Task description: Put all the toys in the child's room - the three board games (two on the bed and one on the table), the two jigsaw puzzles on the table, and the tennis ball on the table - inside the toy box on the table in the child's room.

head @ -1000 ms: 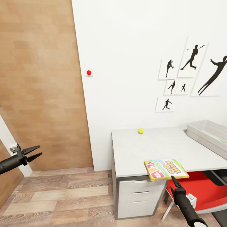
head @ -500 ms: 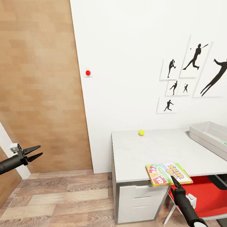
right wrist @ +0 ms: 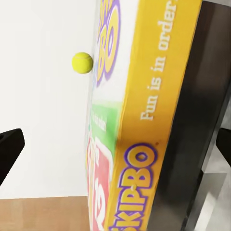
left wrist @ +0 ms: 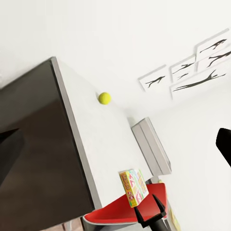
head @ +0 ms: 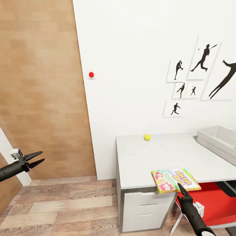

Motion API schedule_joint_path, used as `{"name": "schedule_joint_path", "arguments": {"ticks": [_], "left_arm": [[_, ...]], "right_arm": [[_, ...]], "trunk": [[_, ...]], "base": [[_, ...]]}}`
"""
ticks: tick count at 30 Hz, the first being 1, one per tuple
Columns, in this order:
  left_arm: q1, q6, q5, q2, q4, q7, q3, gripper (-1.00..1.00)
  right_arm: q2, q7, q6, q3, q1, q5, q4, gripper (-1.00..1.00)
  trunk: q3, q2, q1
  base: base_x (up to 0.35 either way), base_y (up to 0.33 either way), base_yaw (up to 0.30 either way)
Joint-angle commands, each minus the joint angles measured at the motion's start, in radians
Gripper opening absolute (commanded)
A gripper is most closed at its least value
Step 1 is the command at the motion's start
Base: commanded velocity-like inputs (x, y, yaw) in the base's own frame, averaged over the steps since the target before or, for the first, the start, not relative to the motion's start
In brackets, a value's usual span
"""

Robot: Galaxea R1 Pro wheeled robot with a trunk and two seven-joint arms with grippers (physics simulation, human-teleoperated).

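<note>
Head view: the Skip-Bo game (head: 175,180) lies on the table's (head: 154,157) front edge. Right tool (head: 182,190) sits just below it, grip unclear. Left tool (head: 32,158) hangs released, empty. Tennis ball (head: 147,137) rests near the wall.

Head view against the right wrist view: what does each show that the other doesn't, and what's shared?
Head view: pale grey tray-like toy box, black sports-silhouette wall pictures, open left gripper. Right wrist view: the lettering "Fun is in order" on the yellow side of the colourful Skip-Bo game box. Shared: that box, the small yellow-green tennis ball, the pale grey table top.
</note>
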Motion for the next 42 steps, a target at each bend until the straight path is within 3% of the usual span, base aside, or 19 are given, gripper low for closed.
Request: {"name": "schedule_joint_path", "arguments": {"ticks": [1,35,36,42], "left_arm": [[-0.001,0.011,0.002,0.001,0.0,-0.003,-0.001,1.0],[-0.001,0.011,0.002,0.0,0.0,-0.003,-0.001,1.0],[-0.001,0.011,0.002,0.0,0.0,-0.003,-0.001,1.0],[-0.001,0.011,0.002,0.0,0.0,-0.003,-0.001,1.0]], "right_arm": [[0.0,0.002,0.009,-0.002,-0.001,-0.009,0.0,1.0],[0.002,0.001,0.008,-0.002,-0.001,-0.009,0.001,1.0],[0.002,0.001,0.008,-0.002,-0.001,-0.009,0.001,-1.0],[0.002,0.001,0.008,-0.002,-0.001,-0.009,0.001,-1.0]], "trunk": [[-0.001,-0.001,0.0],[-0.001,-0.001,0.0],[-0.001,-0.001,0.0],[-0.001,-0.001,0.0]], "base": [[0.0,0.0,0.0],[0.03,0.007,0.0],[0.0,0.0,0.0],[0.0,0.0,0.0]]}}
